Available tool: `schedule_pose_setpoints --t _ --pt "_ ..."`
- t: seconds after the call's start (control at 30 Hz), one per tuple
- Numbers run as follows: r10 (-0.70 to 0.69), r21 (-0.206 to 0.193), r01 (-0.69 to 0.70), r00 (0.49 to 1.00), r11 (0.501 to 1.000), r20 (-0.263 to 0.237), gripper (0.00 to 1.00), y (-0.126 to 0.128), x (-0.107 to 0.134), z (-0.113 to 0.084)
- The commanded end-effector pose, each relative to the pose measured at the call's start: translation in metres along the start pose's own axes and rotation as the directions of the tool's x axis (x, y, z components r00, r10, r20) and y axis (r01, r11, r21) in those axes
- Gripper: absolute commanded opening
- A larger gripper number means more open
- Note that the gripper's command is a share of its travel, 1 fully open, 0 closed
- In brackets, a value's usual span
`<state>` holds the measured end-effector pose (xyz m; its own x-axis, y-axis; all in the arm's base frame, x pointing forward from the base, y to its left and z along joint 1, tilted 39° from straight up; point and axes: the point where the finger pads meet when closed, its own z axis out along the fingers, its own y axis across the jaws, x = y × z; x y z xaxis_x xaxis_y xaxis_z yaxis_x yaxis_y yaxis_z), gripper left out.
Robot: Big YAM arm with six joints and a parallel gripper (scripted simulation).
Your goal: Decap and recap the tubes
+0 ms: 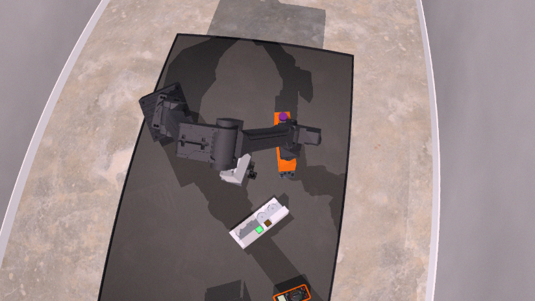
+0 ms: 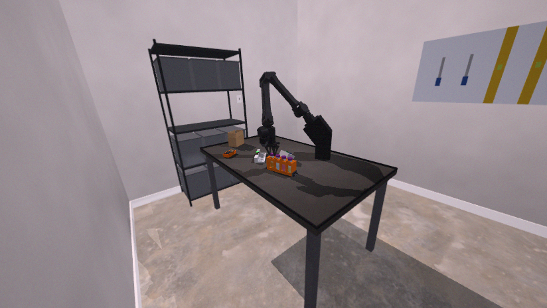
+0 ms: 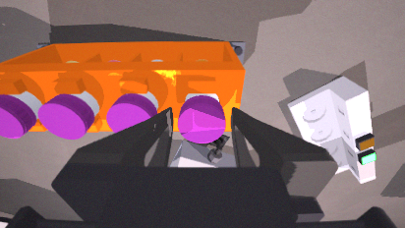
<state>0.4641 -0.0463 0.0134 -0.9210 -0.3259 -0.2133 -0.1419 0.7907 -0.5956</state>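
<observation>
My gripper (image 3: 202, 114) is open, its fingers either side of the purple cap of tube 4 (image 3: 202, 123) (image 2: 271, 154), with a small gap at each side. That cap sits on its tube in the orange decapping station (image 3: 237, 79) (image 1: 287, 165). The caps of tube 3 (image 3: 129, 114), tube 2 (image 3: 66, 117) and tube 1 (image 3: 14, 117) (image 1: 282, 116) are on their tubes. How tight they are cannot be told. On the white cap tray (image 3: 357, 100) (image 1: 243, 242) the green lamp (image 3: 368, 158) (image 1: 259, 229) is lit and the amber lamp (image 3: 365, 142) (image 1: 267, 222) is dark. No cap shows in the nests.
The pale key housing (image 1: 235, 176) (image 3: 189, 158) stands between the arm and the station, partly hidden; its keys are not clear. A multimeter (image 1: 295, 294) (image 2: 229, 153) and a cardboard box (image 2: 235, 138) are farther off, beyond the cap tray.
</observation>
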Motion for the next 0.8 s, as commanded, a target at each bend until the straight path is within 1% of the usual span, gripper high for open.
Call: schedule_pose_setpoints --t 0.0,0.13,0.3,0.37,0.47,0.6,0.77 --pt "-0.225 -0.008 0.225 0.974 0.974 -0.012 0.49 0.0047 0.0061 0.004" --pt "-0.376 -0.009 0.376 0.927 0.927 -0.011 0.49 0.0043 0.0061 0.0042" --pt "-0.553 -0.011 0.553 0.833 0.833 -0.008 0.49 0.0043 0.0062 0.0042" --pt "-0.553 -0.011 0.553 0.833 0.833 -0.008 0.49 0.0043 0.0062 0.0042" --pt "-0.649 -0.013 0.649 0.761 0.761 -0.007 0.49 0.0046 0.0061 0.004" --pt "-0.762 -0.013 0.761 0.648 0.648 -0.005 0.49 0.0043 0.0062 0.0043" --pt "-0.875 -0.014 0.875 0.484 0.484 -0.002 0.49 0.0043 0.0062 0.0043"
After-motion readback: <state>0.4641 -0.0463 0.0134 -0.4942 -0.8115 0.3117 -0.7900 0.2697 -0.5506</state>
